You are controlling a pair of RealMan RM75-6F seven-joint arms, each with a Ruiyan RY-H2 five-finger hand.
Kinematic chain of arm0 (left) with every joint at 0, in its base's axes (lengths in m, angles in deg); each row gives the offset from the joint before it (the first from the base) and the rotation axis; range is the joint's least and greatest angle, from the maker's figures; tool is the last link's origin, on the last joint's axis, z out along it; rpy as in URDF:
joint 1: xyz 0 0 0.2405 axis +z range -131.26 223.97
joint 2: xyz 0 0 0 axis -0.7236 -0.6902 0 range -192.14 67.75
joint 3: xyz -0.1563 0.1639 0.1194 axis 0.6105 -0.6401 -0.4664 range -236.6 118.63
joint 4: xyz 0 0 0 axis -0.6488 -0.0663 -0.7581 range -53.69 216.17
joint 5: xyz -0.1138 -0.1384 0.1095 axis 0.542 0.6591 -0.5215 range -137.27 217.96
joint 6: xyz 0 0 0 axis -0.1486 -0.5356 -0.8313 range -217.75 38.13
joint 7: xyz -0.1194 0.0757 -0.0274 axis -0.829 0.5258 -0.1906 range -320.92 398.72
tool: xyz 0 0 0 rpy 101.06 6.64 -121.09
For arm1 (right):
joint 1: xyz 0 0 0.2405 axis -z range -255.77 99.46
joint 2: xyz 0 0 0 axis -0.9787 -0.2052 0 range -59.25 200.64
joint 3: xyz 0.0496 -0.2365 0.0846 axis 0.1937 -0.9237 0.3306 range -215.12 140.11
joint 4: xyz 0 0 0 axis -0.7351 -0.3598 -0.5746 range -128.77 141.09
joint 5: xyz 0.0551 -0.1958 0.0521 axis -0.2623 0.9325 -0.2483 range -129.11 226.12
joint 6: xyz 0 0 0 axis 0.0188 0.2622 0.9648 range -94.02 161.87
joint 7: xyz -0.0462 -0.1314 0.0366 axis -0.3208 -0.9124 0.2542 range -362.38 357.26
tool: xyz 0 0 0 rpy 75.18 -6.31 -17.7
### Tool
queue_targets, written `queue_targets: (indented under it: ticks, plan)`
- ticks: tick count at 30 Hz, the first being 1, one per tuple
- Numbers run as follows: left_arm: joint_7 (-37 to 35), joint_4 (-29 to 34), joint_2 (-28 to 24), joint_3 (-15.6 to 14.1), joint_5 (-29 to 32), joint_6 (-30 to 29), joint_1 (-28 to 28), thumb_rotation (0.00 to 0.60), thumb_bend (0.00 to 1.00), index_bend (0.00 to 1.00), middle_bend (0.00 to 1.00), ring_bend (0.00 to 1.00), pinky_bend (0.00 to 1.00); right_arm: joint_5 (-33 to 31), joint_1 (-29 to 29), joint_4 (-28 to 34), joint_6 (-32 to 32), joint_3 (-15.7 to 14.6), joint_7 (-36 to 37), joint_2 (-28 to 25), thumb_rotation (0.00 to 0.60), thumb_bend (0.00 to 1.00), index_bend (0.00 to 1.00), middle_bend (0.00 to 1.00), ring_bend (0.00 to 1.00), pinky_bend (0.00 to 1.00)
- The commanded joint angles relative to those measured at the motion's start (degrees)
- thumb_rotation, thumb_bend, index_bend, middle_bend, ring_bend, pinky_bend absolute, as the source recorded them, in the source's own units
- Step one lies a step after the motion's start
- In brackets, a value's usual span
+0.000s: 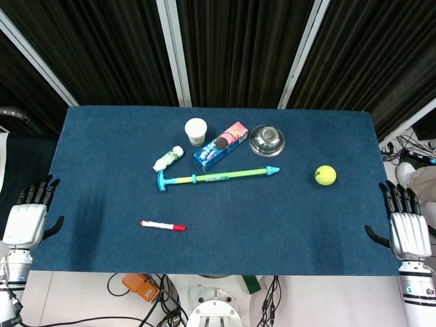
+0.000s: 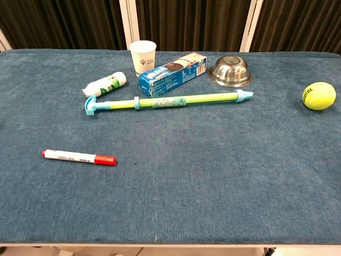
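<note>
My left hand (image 1: 28, 216) hangs beside the left edge of the blue table (image 1: 95, 170), fingers spread, holding nothing. My right hand (image 1: 407, 228) sits off the right edge in the same way, empty, nearest the yellow tennis ball (image 1: 325, 175) (image 2: 319, 95). A red-capped white marker (image 1: 163, 225) (image 2: 79, 157) lies at front left. In the middle lies a long green and blue water squirter (image 1: 216, 178) (image 2: 168, 101). Neither hand shows in the chest view.
Behind the squirter stand a white paper cup (image 1: 195, 131) (image 2: 143, 56), a blue cookie box (image 1: 220, 146) (image 2: 172, 73), a small white bottle lying down (image 1: 168, 159) (image 2: 104, 84) and an upturned steel bowl (image 1: 266, 139) (image 2: 230, 70). Dark curtains hang behind the table.
</note>
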State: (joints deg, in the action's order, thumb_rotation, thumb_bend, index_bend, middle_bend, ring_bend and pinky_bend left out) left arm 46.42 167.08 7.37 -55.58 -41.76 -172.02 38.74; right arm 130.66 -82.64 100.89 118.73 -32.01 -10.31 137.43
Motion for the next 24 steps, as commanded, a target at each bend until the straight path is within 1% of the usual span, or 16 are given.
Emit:
queue_targets:
  ticks: [1, 16, 19, 21, 24]
  plan:
    - [0.04, 0.06, -0.03, 0.01, 0.02, -0.06, 0.04, 0.600, 0.30, 0.06, 0.00, 0.00, 0.13, 0.01, 0.00, 0.06, -0.01, -0.01, -0.05, -0.03, 0.600, 0.33, 0.08, 0.08, 0.06, 0.02]
    - [0.56, 0.89, 0.17, -0.44, 0.32, 1.20, -0.23, 0.600, 0.30, 0.06, 0.00, 0.00, 0.13, -0.10, 0.02, 0.35, -0.06, -0.07, -0.24, -0.07, 0.600, 0.33, 0.08, 0.08, 0.06, 0.02]
    - [-0.19, 3.19, 0.81, -0.95, 0.18, 2.26, -0.47, 0.600, 0.30, 0.06, 0.00, 0.00, 0.13, -0.17, 0.00, 0.40, -0.15, -0.09, -0.26, 0.00, 0.600, 0.33, 0.08, 0.08, 0.06, 0.02]
    - [-0.20, 4.80, 1.31, -2.01, -1.34, 3.81, -1.27, 0.600, 0.30, 0.06, 0.00, 0.00, 0.13, -0.09, -0.06, 0.39, -0.21, -0.12, -0.48, 0.06, 0.600, 0.33, 0.08, 0.08, 0.06, 0.02]
    - [1.92, 7.29, 2.47, -2.91, -2.79, 6.03, -2.72, 0.600, 0.29, 0.06, 0.00, 0.00, 0.13, 0.16, -0.05, 0.36, -0.09, -0.24, -0.81, 0.17, 0.600, 0.33, 0.08, 0.08, 0.06, 0.02]
